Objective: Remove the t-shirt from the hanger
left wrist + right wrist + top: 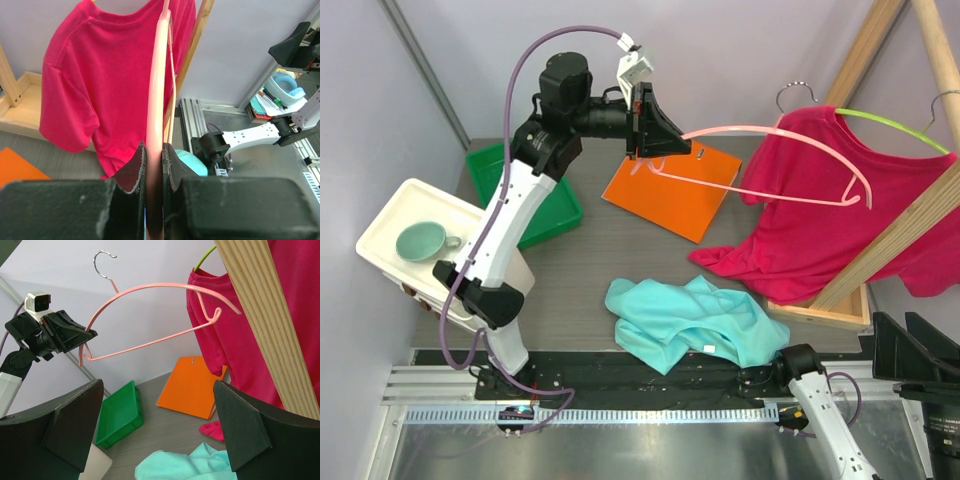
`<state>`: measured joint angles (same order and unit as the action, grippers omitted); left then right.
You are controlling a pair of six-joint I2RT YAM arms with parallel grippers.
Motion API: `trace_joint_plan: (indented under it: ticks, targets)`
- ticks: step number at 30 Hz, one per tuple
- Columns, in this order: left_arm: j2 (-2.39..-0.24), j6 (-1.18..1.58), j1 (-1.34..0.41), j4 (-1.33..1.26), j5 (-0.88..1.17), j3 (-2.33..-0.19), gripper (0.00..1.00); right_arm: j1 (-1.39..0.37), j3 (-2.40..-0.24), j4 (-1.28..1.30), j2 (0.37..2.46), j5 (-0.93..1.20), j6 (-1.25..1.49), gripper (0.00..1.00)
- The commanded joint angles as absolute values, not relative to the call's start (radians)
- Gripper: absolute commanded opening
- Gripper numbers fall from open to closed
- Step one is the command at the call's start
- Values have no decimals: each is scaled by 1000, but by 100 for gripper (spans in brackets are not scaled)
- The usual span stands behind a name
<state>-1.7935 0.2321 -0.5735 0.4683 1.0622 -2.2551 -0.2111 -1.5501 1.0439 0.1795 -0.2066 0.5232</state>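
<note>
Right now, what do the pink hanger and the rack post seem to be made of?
Pink hanger: probably glossy plastic, judging by its smooth sheen; its hook looks like bare metal wire. Rack post: unfinished pale wood, grain visible.

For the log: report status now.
Left gripper shut on bare pink hanger. Right gripper open, high. Teal t-shirt off, on table. Red t-shirt on green hanger beyond.
</note>
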Motion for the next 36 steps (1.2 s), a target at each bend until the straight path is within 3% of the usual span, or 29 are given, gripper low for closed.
trace_joint_plan:
  ticks: [1, 14, 25, 30, 36]
  targets:
    - [-1822, 215, -592, 445, 1039, -2335, 0, -215, -1551, 1039, 207, -195, 526, 96]
    - [-2005, 357, -689, 276, 1118, -2505, 0, -215, -1531, 1031, 218, -183, 522, 96]
    - [-1936, 242, -870, 262, 847, -2341, 0, -216, -1535, 954, 402, -175, 617, 96]
    - [-1957, 232, -908, 314, 784, -2391, 0, -213, -1464, 778, 497, -64, 695, 91]
    - [-1954, 229, -925, 359, 744, -2399, 0, -204, -1335, 598, 574, -74, 870, 78]
